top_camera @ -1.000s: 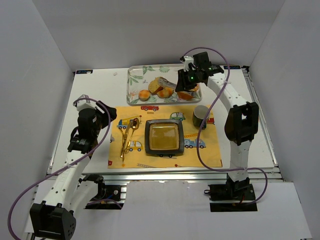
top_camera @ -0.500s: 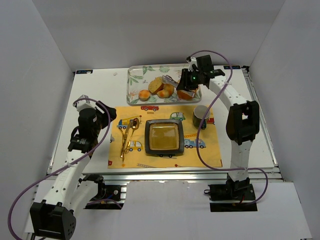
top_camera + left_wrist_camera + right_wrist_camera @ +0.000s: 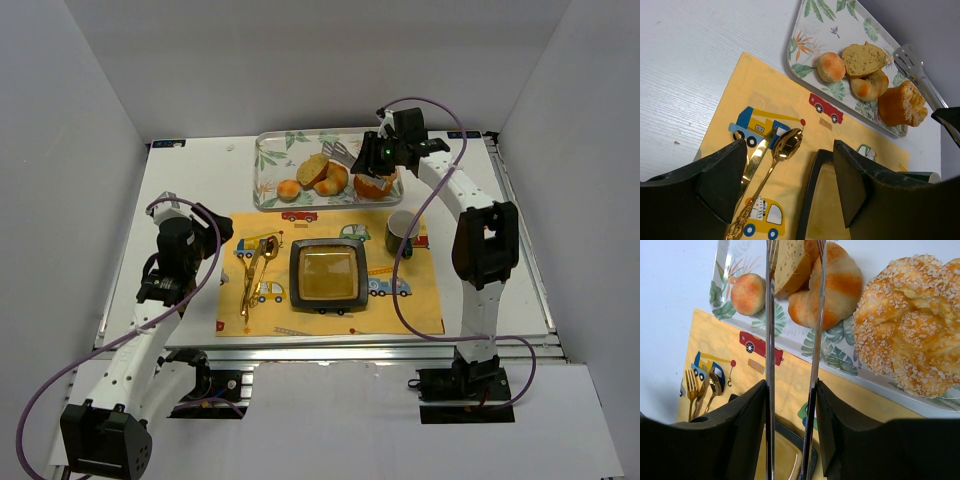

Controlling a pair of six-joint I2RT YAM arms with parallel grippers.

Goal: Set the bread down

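Note:
The bread (image 3: 313, 168) is an oval tan slice with a brown crust. It lies in the floral tray (image 3: 268, 150), leaning on a golden roll, and shows in the left wrist view (image 3: 862, 59) and the right wrist view (image 3: 790, 267). My right gripper (image 3: 383, 153) is shut on metal tongs (image 3: 770, 340). The tongs' flat tips (image 3: 910, 55) hang over the tray just right of the bread, apart from it and empty. My left gripper (image 3: 790, 170) is open and empty by the left edge of the yellow placemat (image 3: 400, 300), near the gold cutlery (image 3: 255, 275).
A dark square plate (image 3: 327, 244) with a yellow inside sits mid-placemat. A dark mug (image 3: 402, 232) stands to its right. The tray also holds round rolls (image 3: 288, 189) and a sugar-dusted pastry (image 3: 373, 185).
My right gripper, with the tongs, has shifted slightly toward the back of the tray. The bread and the left arm have not moved.

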